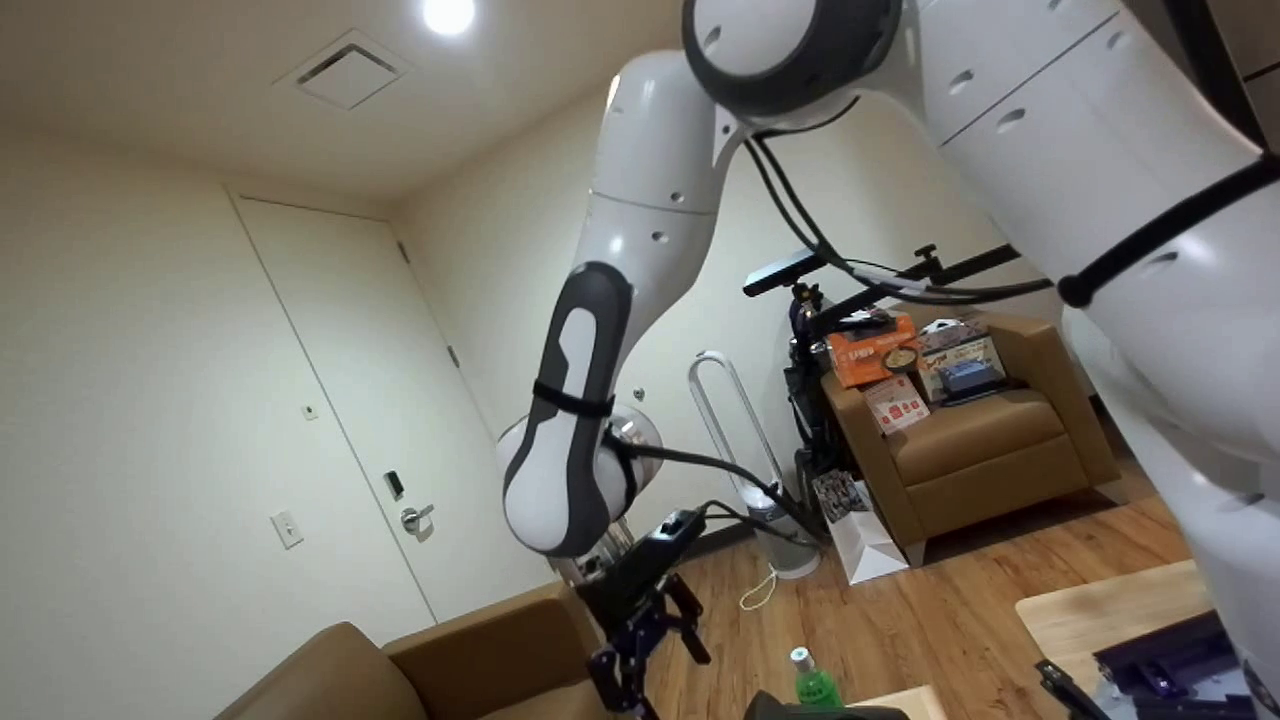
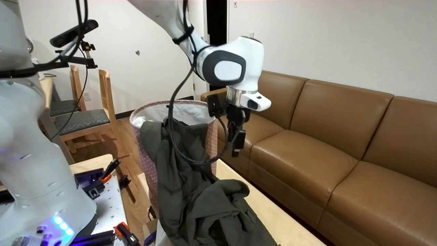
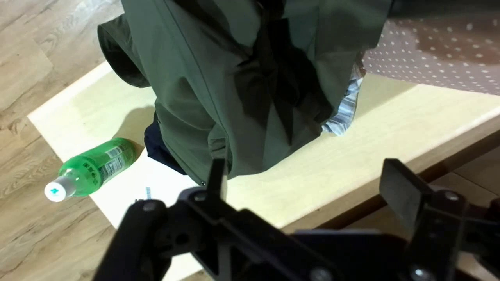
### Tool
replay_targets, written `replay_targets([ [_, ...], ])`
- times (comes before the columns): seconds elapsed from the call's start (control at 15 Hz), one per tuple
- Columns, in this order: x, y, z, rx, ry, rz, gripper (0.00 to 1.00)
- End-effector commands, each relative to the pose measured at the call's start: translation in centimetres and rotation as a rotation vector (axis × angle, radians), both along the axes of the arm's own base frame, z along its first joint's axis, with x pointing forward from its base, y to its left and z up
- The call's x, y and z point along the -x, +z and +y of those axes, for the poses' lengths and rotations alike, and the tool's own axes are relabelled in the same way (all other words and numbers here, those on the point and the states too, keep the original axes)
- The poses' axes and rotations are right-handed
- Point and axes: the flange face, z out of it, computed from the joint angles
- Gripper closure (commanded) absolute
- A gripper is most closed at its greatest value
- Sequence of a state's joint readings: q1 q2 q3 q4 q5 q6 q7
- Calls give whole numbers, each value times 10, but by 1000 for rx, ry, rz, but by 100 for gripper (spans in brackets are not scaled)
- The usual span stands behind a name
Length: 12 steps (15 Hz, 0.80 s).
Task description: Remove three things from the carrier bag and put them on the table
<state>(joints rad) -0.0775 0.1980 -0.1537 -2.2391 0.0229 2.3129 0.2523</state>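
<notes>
A pink dotted, bag-like container (image 2: pixel 145 164) with a white lining stands on the wooden table (image 2: pixel 290 222); it best fits the carrier bag. Over its rim hangs a dark green garment (image 2: pixel 201 201), trailing down onto the tabletop. In the wrist view the garment (image 3: pixel 242 97) fills the upper middle, with a striped cloth (image 3: pixel 345 109) and a navy piece (image 3: pixel 160 150) peeking out from under it. My gripper (image 3: pixel 304 171) is open above the table's edge, its jaws wide apart with nothing between them. In an exterior view the gripper (image 2: pixel 238 145) hangs beside the container, on the sofa side.
A green bottle (image 3: pixel 99 168) is near the table's end, by a white sheet-like patch (image 3: pixel 152 183). The brown sofa (image 2: pixel 307 164) runs alongside the table. A cable (image 2: pixel 174 136) loops from the arm in front of the container. Clamps and tools (image 2: pixel 97 184) are around the robot base.
</notes>
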Motion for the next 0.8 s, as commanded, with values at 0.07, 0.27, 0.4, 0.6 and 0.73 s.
replay_targets([
  [0.07,48,62,24,50,37,-100,0],
  [0.27,39,62,21,35,41,-86,0],
  [0.4,45,65,22,34,41,-92,0],
  [0.6,47,88,35,44,193,-128,0],
  [0.73,53,111,49,57,293,-141,0],
])
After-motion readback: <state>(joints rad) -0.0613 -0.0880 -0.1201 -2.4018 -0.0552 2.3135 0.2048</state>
